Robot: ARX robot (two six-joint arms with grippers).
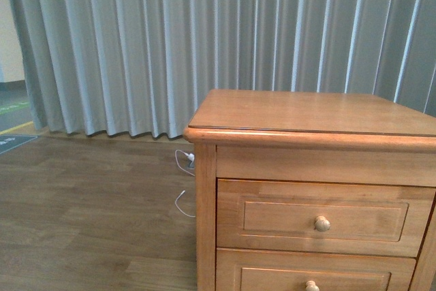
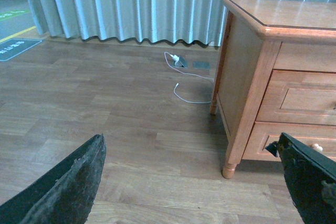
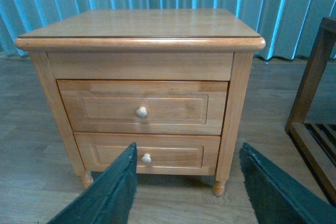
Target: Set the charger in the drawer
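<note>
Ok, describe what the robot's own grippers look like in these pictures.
Only the fingers show, in the wrist views. The left gripper has two dark, near-black fingers that taper to a point, with a rough, scuffed surface speckled with pale flecks. The right gripper has similar broad dark fingers, tinted bluish-green there. No cables, markings or arm links are visible, and the front view shows neither arm.

Glossy honey wood cabinet (image 1: 306, 120), matt wood-plank floor (image 1: 88, 223), soft pleated cloth curtain (image 1: 170, 39).
</note>
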